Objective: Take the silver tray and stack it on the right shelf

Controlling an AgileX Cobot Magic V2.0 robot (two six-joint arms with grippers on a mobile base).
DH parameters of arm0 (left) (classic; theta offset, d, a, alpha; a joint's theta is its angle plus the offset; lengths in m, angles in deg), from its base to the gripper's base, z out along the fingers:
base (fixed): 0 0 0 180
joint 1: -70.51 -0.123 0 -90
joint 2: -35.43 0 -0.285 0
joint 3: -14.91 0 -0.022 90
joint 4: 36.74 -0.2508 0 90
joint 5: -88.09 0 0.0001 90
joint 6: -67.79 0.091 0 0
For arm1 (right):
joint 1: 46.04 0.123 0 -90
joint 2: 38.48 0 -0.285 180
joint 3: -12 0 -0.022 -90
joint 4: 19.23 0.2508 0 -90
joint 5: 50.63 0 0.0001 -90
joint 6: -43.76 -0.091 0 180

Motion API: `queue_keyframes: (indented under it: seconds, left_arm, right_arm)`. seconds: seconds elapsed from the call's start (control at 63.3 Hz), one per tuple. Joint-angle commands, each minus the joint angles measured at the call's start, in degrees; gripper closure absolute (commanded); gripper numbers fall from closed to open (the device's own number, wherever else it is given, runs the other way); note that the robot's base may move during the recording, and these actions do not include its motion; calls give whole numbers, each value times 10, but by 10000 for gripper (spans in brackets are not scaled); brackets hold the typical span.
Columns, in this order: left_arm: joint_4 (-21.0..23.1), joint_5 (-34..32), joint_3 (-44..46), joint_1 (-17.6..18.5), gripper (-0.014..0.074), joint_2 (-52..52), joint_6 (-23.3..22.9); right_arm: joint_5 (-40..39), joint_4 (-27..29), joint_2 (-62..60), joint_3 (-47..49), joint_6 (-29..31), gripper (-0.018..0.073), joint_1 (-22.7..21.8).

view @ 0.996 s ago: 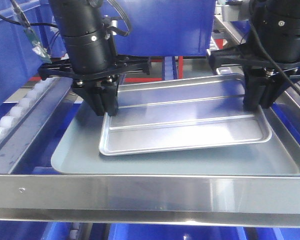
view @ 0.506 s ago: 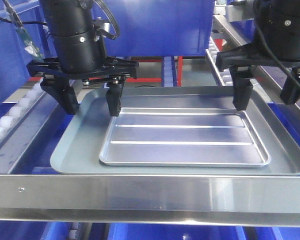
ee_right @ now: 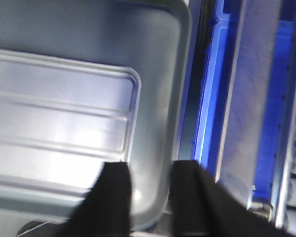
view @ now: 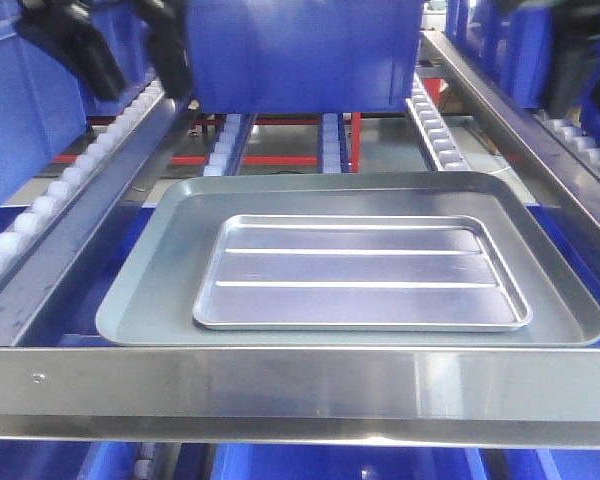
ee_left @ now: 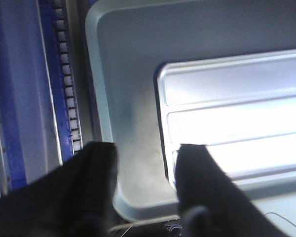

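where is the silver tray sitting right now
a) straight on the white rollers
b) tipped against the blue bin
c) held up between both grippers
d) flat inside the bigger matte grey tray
d: the silver tray lies flat on the floor of the larger matte grey tray, grey floor showing all round it, while the left gripper and right gripper hang open above, touching nothing.

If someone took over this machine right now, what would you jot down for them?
Left gripper: open, empty, raised above the trays.
Right gripper: open, empty, also raised.
Silver tray: lying flat inside the larger grey tray on the shelf straight ahead, behind its front bar.
Done: tray appears stacked and let go.
Left: seemingly nothing but pulling both arms clear.
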Motion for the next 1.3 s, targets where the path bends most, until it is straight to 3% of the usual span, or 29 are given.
queue_keyframes:
  seconds: [0.0,0.063,0.126,0.395,0.553,0.743,0.964,1.28]
  left_arm:
    - [-16,-43,-37,5,554,73,-2]
    - [-22,-68,-94,5,632,114,-2]
    - [-23,-99,-148,5,703,159,-2]
    - [-59,-251,-380,5,697,345,-2]
    - [-78,-265,-458,5,697,469,7]
    - [-73,-223,-477,5,697,617,43]
    - [-72,-213,-477,5,697,746,44]
    - [-72,-213,-477,5,697,771,44]
  right_arm:
    - [-43,-17,-61,-25,6,448,0]
    - [-58,-26,-93,-66,6,518,0]
    - [-72,-33,-124,-99,7,502,0]
    - [-148,-40,-270,-253,7,502,0]
    - [-175,-40,-391,-319,10,502,10]
    - [-178,-40,-549,-347,15,502,30]
    - [-183,-40,-668,-347,15,502,31]
    - [-183,-40,-677,-347,15,502,31]
